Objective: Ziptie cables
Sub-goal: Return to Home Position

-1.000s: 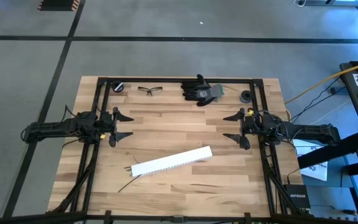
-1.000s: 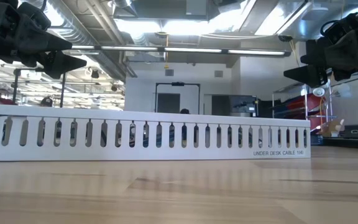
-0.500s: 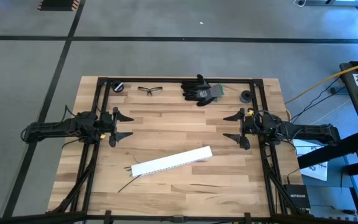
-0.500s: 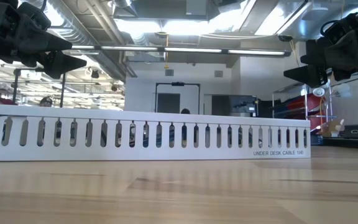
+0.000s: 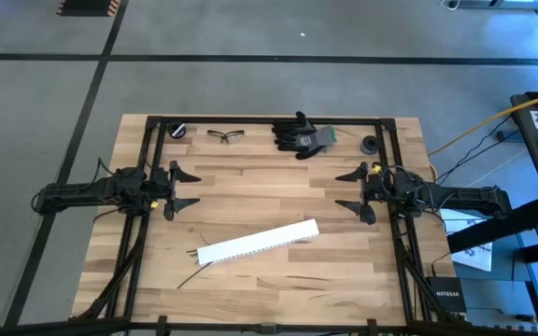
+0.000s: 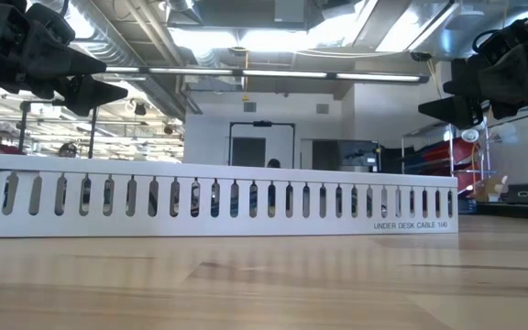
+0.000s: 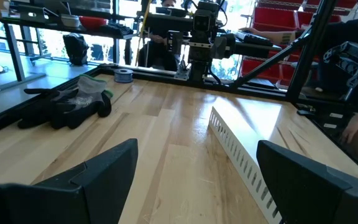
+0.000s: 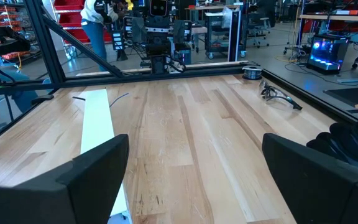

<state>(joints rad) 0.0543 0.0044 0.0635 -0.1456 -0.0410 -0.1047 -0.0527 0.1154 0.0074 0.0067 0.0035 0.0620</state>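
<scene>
**Status.** The left gripper (image 5: 199, 189) hovers over its side of the light wooden table (image 5: 250, 308), fingers spread wide with nothing between them. The right gripper (image 5: 337, 190) faces it from the opposite side, likewise spread and empty. The long white slotted plastic cable duct (image 5: 258, 242) lies on the boards between them, off to one side of the line joining the two and well apart from both.

**Task thing.** The thin dark grey-black cables (image 5: 191, 277) are mostly hidden inside the duct. We see only loose tails at the end nearer the left gripper.

**Risks (our judgement).**
- The tails are the weak point: a low pass by the left gripper could catch one and drag the duct.
- We cannot confirm the lid is seated along its whole length. If it is not, it may spring open.
- The black work gloves (image 5: 299, 133) and clear safety glasses (image 5: 227, 135) lie clear of both grippers.

**Views.**
- The high view shows both arms and the tails together.
- The low view gives the duct's slotted wall (image 6: 218, 197) and printed label, but no cable.
- The right wrist view shows the flat lid (image 8: 98, 124) and tails past its far end.
- The left wrist view shows the slotted side and the gloves.
</scene>
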